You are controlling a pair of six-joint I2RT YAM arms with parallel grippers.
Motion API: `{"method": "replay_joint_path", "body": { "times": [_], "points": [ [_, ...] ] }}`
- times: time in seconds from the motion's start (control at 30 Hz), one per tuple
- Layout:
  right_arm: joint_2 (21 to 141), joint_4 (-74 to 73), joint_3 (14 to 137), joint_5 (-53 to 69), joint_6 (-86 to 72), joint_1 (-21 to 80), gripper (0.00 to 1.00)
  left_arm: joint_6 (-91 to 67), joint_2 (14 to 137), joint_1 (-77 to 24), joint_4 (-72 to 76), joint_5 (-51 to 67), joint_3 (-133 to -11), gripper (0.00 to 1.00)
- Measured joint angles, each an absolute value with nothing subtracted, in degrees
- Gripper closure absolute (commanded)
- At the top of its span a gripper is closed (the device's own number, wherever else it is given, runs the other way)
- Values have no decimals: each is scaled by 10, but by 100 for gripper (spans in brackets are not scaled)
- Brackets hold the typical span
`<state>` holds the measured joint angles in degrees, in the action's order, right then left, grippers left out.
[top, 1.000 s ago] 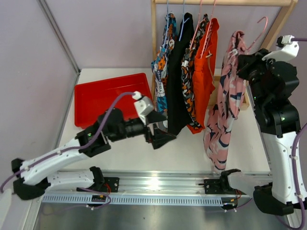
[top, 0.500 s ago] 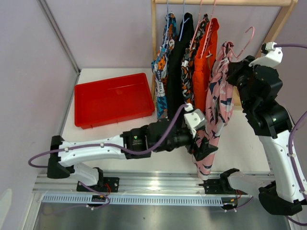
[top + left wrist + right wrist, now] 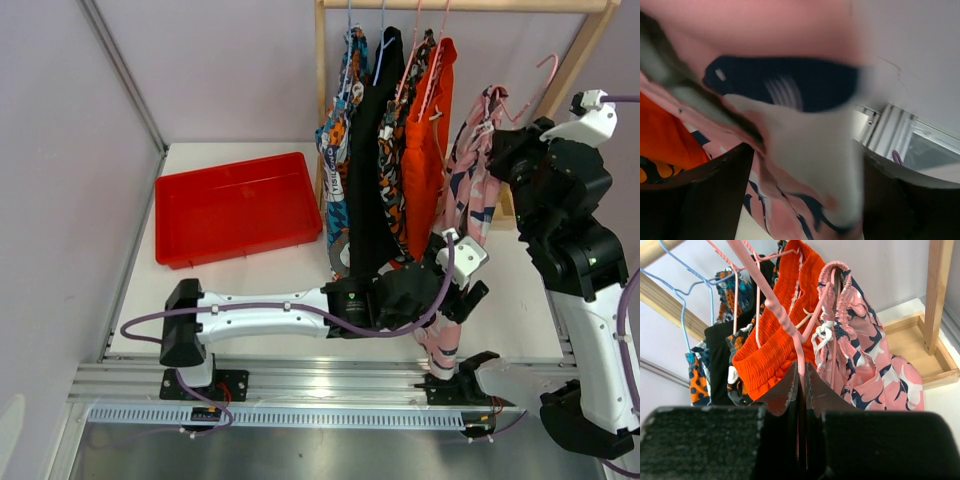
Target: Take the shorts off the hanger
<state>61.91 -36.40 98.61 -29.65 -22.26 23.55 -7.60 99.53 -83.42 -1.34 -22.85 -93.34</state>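
The pink shorts (image 3: 468, 190) with navy-white print hang from a pink hanger (image 3: 545, 75) off the rail, at the right. My right gripper (image 3: 505, 140) is shut on that hanger's wire (image 3: 775, 305), with the elastic waistband (image 3: 840, 315) draped just beyond its fingers. My left gripper (image 3: 462, 290) reaches across low to the shorts' lower part. In the left wrist view its jaws stand wide apart with pink fabric (image 3: 800, 150) lying blurred between them, not clamped.
Other shorts hang on a wooden rail (image 3: 470, 5): plain orange (image 3: 430, 130), blotched (image 3: 395, 150), black (image 3: 370, 170), blue print (image 3: 338, 140). A red tray (image 3: 235, 205) lies at the left. The rack's upright post (image 3: 575, 60) stands behind my right arm.
My left arm swung right from the black shorts to the pink pair's lower part. The right gripper swayed left with the hanger, then back right.
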Motion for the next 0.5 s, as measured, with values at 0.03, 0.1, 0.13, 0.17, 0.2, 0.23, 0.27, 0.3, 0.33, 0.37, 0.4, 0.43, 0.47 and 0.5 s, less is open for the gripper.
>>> {"method": "replay_joint_path", "body": {
  "times": [0.03, 0.1, 0.13, 0.17, 0.2, 0.23, 0.27, 0.3, 0.33, 0.37, 0.4, 0.43, 0.47, 0.5],
  "points": [
    [617, -369, 991, -298, -223, 236, 100, -75, 1004, -834, -13, -237, -939, 37],
    [611, -379, 999, -300, -225, 236, 100, -72, 1010, -833, -12, -249, -940, 84],
    [608, -382, 1000, -302, -225, 236, 100, -72, 1011, -833, -12, -253, -940, 100],
    [602, -387, 1000, -303, -225, 236, 100, -71, 1011, -833, -10, -257, -940, 100],
    [598, -392, 1000, -305, -227, 236, 100, -70, 1011, -833, -7, -261, -940, 100],
    [593, -395, 1000, -307, -227, 236, 100, -70, 1011, -834, -4, -264, -940, 100],
    [590, -396, 1000, -309, -227, 236, 100, -70, 1011, -834, -3, -265, -940, 100],
    [587, -396, 1000, -312, -227, 236, 100, -70, 1010, -837, -3, -267, -940, 100],
    [586, -396, 1000, -315, -226, 236, 100, -70, 1007, -840, -2, -269, -935, 100],
    [585, -396, 1000, -318, -224, 236, 100, -71, 1001, -844, -2, -270, -926, 100],
    [586, -396, 1000, -322, -221, 235, 100, -72, 992, -851, -1, -274, -912, 100],
    [588, -397, 1000, -325, -218, 234, 100, -75, 983, -859, -3, -279, -899, 100],
    [591, -400, 1000, -326, -213, 233, 100, -80, 969, -872, -3, -285, -881, 100],
    [594, -407, 1000, -326, -208, 232, 100, -86, 953, -886, -1, -292, -861, 100]
  ]
}}
